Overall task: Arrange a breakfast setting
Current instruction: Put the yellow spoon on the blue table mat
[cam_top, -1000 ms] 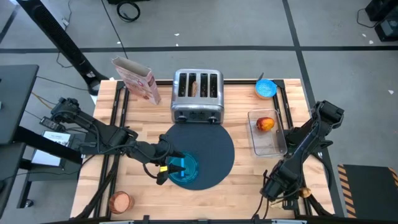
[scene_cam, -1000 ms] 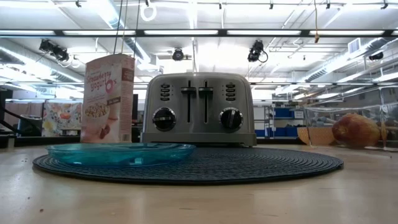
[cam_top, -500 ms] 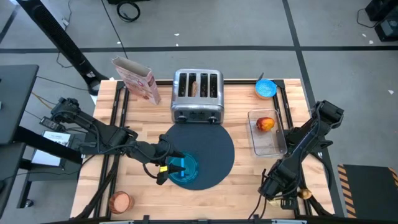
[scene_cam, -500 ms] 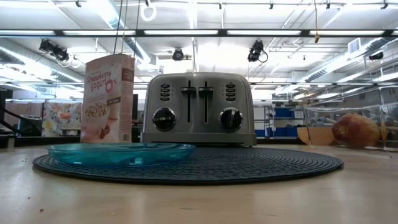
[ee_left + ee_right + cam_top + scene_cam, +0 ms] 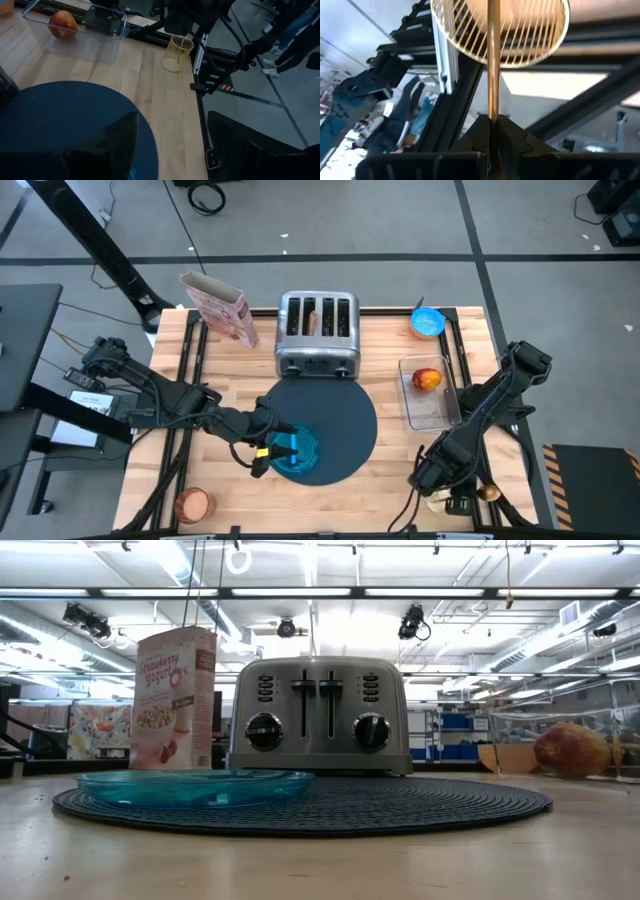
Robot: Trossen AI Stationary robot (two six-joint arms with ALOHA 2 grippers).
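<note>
The teal plate (image 5: 300, 455) lies on the near left part of the round navy mat (image 5: 345, 410). My left gripper (image 5: 268, 450) is open over the plate's left rim, and the plate shows between its fingers (image 5: 120, 140). My right gripper (image 5: 445, 483) is at the near right corner, shut on the gold spoon (image 5: 493, 60), above a yellow wire basket (image 5: 177, 52). The toast (image 5: 313, 320) stands in the toaster (image 5: 317, 345). The fruit (image 5: 427, 379) lies in a clear tub. The blue bowl (image 5: 427, 323) is at the far right. The copper cup (image 5: 193, 505) is at the near left. My right gripper pinches the gold spoon's shaft (image 5: 493, 112) between its two shut fingers. The shaft runs straight on from the fingertips toward the wire basket (image 5: 530, 35). Which end of the spoon it holds, I cannot tell.
The chrome toaster stands behind the mat. The pink cereal box (image 5: 218, 308) stands at the far left. The clear tub (image 5: 432, 405) lies to the right of the mat. Bare wood shows between the mat and the tub and along the near edge.
My right gripper has shut on the spoon and risen a little with it. The plate and my left gripper have kept still.
</note>
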